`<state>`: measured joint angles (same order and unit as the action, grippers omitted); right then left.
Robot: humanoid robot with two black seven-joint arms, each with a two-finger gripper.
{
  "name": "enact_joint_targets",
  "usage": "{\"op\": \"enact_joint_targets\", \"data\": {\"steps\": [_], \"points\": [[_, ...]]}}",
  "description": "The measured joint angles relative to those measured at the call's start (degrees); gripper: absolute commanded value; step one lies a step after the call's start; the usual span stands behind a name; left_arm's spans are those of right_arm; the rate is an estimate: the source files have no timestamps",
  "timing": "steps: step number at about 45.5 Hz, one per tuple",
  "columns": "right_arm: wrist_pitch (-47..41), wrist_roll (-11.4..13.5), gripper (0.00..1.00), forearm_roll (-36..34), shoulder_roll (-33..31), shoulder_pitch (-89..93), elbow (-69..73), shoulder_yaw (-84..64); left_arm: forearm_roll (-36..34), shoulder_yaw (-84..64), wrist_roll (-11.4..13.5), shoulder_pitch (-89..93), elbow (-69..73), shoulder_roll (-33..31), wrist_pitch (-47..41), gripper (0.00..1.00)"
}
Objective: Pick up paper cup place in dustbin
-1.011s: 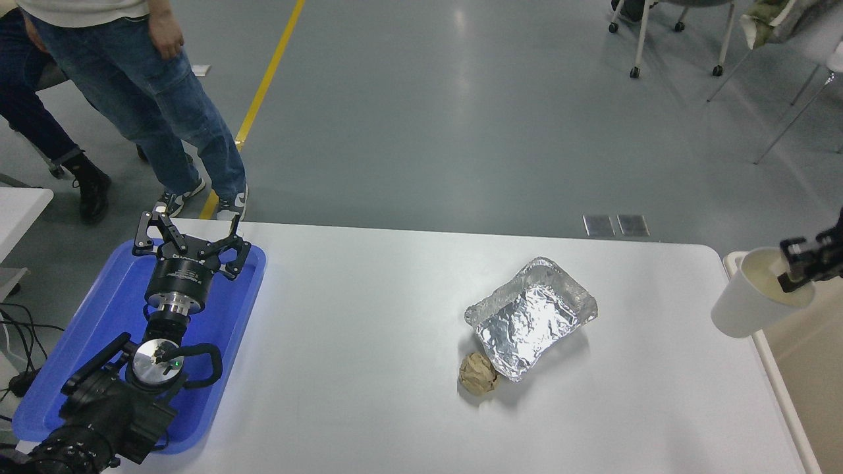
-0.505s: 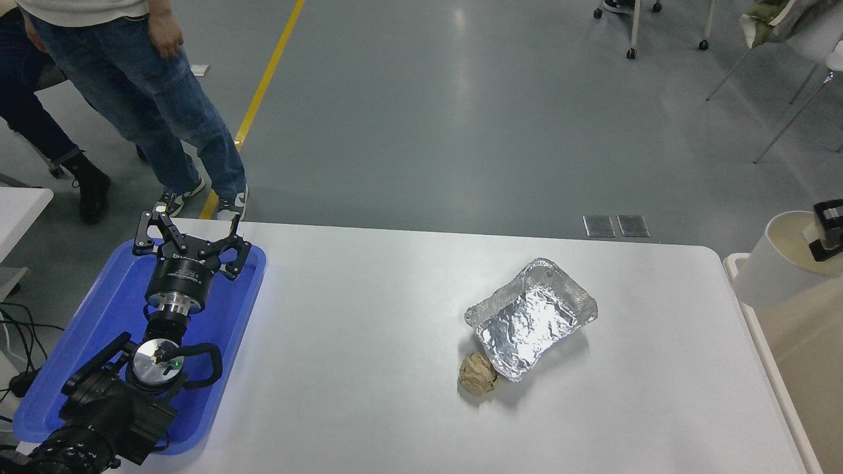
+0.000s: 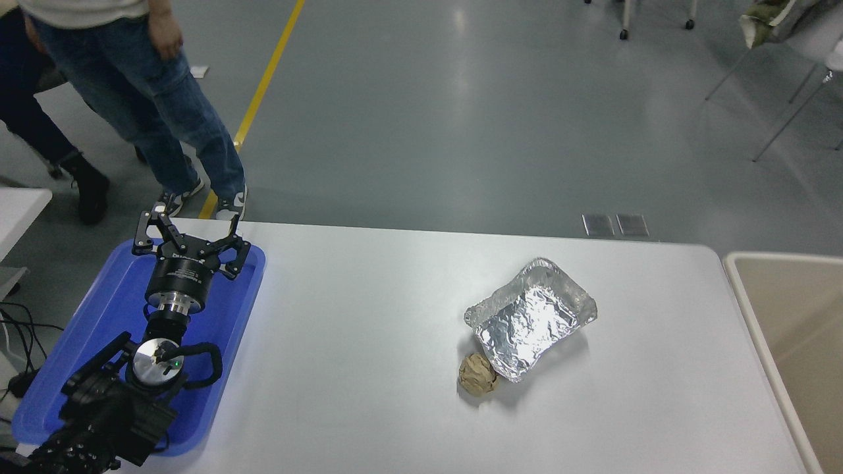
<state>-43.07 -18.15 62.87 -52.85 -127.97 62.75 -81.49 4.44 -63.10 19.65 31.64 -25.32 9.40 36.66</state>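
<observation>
The paper cup is out of view. The dustbin (image 3: 793, 316) is a large beige bin with a pale rim standing at the table's right edge; only its left part shows and its visible inside is bare. My right gripper and arm are out of the picture. My left gripper (image 3: 188, 234) is parked over the blue tray at the lower left, with its fingers (image 3: 148, 230) spread open and nothing between them.
A crinkled foil tray (image 3: 530, 318) lies right of the table's middle, with a crumpled brown paper ball (image 3: 478, 374) touching its near corner. A flat blue tray (image 3: 227, 309) lies at the left edge. People (image 3: 141, 85) stand beyond the far left corner.
My right gripper carried the paper cup rightward and upward over the dustbin, then both left the picture at the right edge. The left arm stayed parked.
</observation>
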Motion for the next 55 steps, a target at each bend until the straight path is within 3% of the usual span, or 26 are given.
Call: {"op": "enact_joint_targets", "data": {"steps": [11,26,40,55], "points": [[10.84,-3.09,0.0,5.89,-3.66,12.8,-9.59,2.63,0.02,0.0,0.08,0.0,0.01,0.0,-0.02,1.0],[25.59,-5.37,0.0,6.68,-4.42,34.98,-23.04,11.99,0.03,0.0,0.12,0.0,0.01,0.0,-0.1,1.0],[33.85,-6.29,0.0,-2.81,3.67,62.5,-40.05,25.49,0.04,-0.07,0.19,0.01,0.0,-0.03,-0.17,1.0],[37.82,-6.66,0.0,-13.22,13.54,79.38,-50.65,29.22,0.05,-0.09,0.21,0.01,0.01,-0.05,-0.18,1.0]]}}
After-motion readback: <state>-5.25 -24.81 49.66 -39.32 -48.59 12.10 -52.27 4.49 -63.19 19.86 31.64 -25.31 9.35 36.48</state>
